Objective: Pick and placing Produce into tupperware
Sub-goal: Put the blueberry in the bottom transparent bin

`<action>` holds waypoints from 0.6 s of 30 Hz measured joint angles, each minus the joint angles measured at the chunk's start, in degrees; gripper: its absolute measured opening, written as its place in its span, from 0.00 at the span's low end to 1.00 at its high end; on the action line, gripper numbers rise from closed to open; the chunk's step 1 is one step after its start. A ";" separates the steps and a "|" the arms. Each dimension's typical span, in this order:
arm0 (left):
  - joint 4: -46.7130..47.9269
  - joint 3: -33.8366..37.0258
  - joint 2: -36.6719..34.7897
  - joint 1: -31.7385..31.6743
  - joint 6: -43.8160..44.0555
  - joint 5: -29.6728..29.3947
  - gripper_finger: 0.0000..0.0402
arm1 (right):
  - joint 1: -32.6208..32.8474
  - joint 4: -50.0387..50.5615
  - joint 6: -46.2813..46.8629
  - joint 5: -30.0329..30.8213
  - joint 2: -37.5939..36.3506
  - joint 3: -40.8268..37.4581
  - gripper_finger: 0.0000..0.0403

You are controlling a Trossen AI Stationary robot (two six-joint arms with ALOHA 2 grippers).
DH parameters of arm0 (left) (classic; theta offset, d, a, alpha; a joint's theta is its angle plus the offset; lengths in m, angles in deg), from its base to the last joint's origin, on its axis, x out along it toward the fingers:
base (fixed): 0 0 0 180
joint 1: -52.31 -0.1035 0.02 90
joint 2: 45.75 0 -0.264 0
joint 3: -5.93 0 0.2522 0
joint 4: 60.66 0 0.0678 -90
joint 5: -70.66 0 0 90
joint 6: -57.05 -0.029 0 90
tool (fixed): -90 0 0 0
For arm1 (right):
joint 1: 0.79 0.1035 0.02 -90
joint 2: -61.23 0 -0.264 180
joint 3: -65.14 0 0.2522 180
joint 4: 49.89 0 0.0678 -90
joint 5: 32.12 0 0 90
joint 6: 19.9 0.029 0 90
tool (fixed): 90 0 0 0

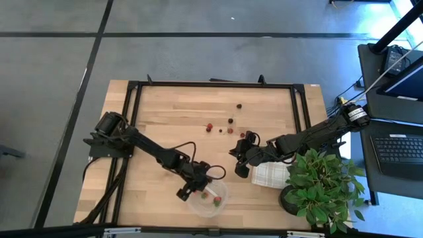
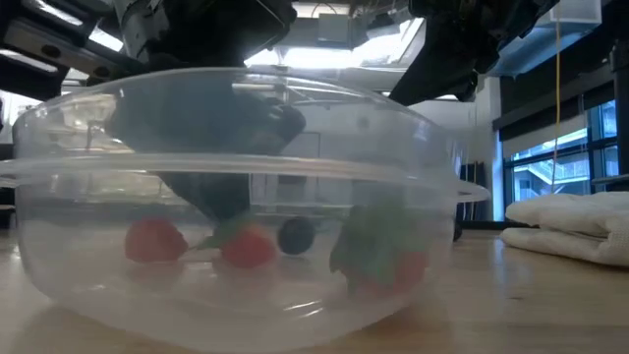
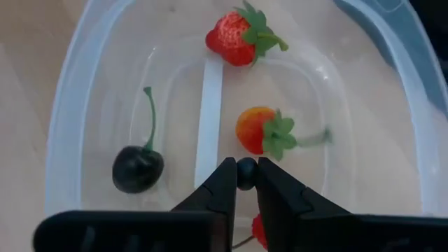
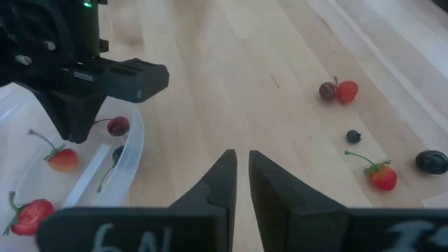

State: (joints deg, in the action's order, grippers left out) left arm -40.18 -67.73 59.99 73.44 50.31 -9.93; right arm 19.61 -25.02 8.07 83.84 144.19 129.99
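The left end effector [image 3: 246, 183] pinches one small dark berry [image 3: 246, 173] over the tupperware [image 3: 63, 161]; ahead of it lie two strawberries [image 3: 238, 36] and one cherry [image 3: 138, 169]. The right end effector [image 4: 242, 168] is closed, empty.

Counting now: one round clear plastic tupperware [image 3: 63, 140]. Inside it I see two red strawberries with green caps [image 3: 238, 38], one black cherry on a green stem [image 3: 138, 170], and one small dark round berry [image 3: 246, 168] at my left tool [image 3: 245, 176]. Loose on the pale wooden worktop [image 4: 231, 77] past my right tool [image 4: 241, 164]: two more strawberries, one dark red cherry [image 4: 327, 90], one tiny blueberry [image 4: 353, 136], one dark oval grape [image 4: 432, 162]. One folded white cloth [image 1: 269, 175], one leafy green potted plant [image 1: 324, 188].
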 joint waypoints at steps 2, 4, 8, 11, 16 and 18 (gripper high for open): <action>-0.07 0.00 -0.07 0.00 0.04 0.00 0.12 | 0.00 0.00 0.00 0.00 0.00 0.00 0.11; -0.04 0.00 -0.07 0.02 0.13 -0.24 0.14 | 0.00 0.09 -0.02 0.00 0.00 0.00 0.11; -0.07 0.00 -0.07 0.00 0.24 -2.04 0.17 | -0.02 0.11 -0.04 0.00 0.00 0.00 0.11; -0.07 0.00 -0.07 0.00 0.24 -3.20 0.17 | -0.02 0.22 -0.07 0.00 0.00 0.00 0.11; -0.09 0.00 -0.07 0.02 0.17 -3.34 0.18 | -0.04 0.42 -0.08 0.00 0.00 0.00 0.11; -0.09 0.00 -0.07 0.00 0.17 -3.34 0.18 | -0.04 0.39 0.07 0.00 0.00 0.00 0.11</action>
State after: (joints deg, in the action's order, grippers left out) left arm -40.27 -67.73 59.92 73.44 50.48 -13.27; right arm 19.57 -24.63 8.13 83.84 144.19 129.99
